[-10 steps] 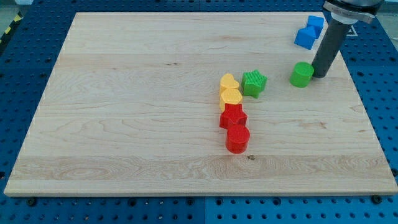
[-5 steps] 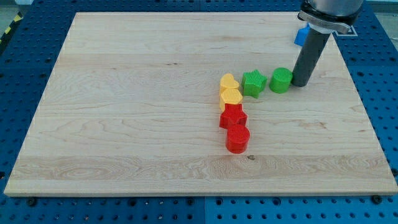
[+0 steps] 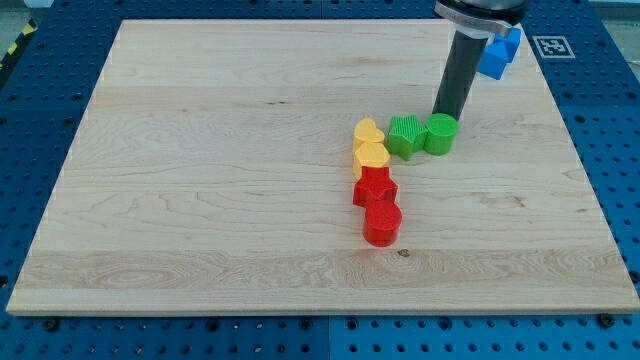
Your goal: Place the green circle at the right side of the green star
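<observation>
- The scene is bright and evenly lit, seemingly from overhead.
- The wooden board (image 3: 230, 170) shows its pale grain clearly, with no glare or hot spots.
- Shadows are short and soft: a faint dark edge hugs the base of the red cylinder (image 3: 382, 224) and the rod's tip (image 3: 443, 117).
- Focus is sharp across the view, with no motion blur.
- The board's edges look straight, with no obvious lens bending.

Obstacles: mid-board cluster of green star (image 3: 405, 136) touching green circle (image 3: 440, 133) on its right; my tip (image 3: 444, 117) just behind the circle; two yellow blocks (image 3: 370, 146) left of the star; red star (image 3: 374, 187) and red cylinder (image 3: 382, 223) below them. Blue blocks (image 3: 498, 52) at top right corner. Free room: board's (image 3: 200, 170) whole left half, bottom strip, right edge beside the circle.
</observation>
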`<move>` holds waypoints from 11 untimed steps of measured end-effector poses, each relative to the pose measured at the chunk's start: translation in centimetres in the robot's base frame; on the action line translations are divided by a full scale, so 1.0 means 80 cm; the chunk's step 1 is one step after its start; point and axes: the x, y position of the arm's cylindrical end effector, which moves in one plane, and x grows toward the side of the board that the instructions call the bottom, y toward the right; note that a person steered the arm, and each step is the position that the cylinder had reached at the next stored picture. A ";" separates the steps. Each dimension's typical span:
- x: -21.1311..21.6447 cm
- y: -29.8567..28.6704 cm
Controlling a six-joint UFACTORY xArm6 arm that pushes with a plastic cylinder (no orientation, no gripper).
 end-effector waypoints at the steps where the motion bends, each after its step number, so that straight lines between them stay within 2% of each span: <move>1: 0.000 0.000; 5: -0.009 0.000; 8: 0.010 0.000; 9: -0.004 0.000; 11: -0.002 -0.037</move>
